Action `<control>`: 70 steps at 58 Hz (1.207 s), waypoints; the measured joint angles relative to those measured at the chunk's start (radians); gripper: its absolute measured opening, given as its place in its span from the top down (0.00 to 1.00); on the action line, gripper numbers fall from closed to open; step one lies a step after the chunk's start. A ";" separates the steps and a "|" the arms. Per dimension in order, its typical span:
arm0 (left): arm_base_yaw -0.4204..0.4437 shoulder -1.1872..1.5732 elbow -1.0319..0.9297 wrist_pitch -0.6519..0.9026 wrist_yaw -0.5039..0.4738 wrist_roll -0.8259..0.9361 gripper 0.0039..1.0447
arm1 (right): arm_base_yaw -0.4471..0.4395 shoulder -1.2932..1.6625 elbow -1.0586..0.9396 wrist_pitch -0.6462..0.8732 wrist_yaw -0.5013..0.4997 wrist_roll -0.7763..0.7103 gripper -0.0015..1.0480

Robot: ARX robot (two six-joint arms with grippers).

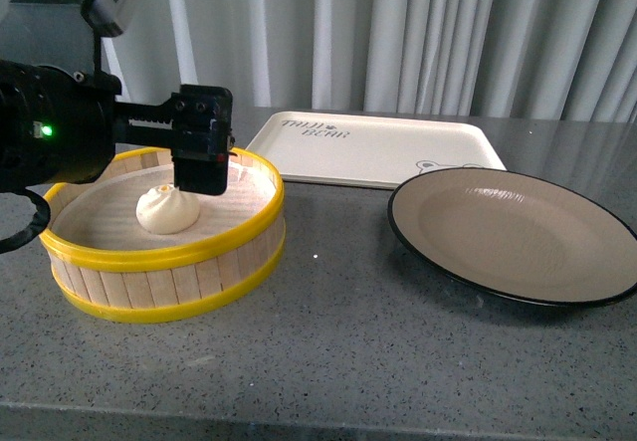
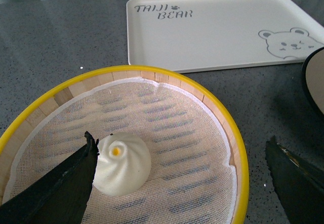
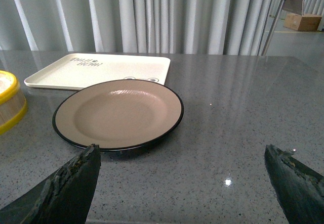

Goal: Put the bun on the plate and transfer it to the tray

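Left fingers (image 2: 55,188) were spread wide over the steamer basket (image 2: 241,155) — one tip beside the bun (image 2: 123,164), possibly touching. Right fingers (image 3: 66,188) spread too — near the plate (image 3: 119,114) on the counter (image 3: 233,133).

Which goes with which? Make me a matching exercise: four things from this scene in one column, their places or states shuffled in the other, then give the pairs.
Things:
1. bun
2. plate
3. tray
4. left gripper

Places or states:
A. empty, on the table in front of the tray
B. open, above the steamer basket
C. on the white cloth inside the steamer basket
D. farthest back, printed with a bear

Pairs: 1-C, 2-A, 3-D, 4-B
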 joint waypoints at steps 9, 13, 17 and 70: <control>-0.019 0.041 0.021 0.021 -0.055 0.053 0.06 | 0.000 0.000 0.000 0.000 0.000 0.000 0.08; -0.029 0.059 0.032 0.021 -0.064 0.079 0.06 | 0.000 0.000 0.000 0.000 0.000 0.000 0.08; -0.035 0.074 0.054 0.011 -0.082 0.084 0.06 | 0.000 0.000 0.000 0.000 0.000 0.000 0.08; 0.000 0.218 0.246 -0.247 -0.171 -0.064 0.06 | 0.000 0.000 0.000 0.000 0.000 0.000 0.08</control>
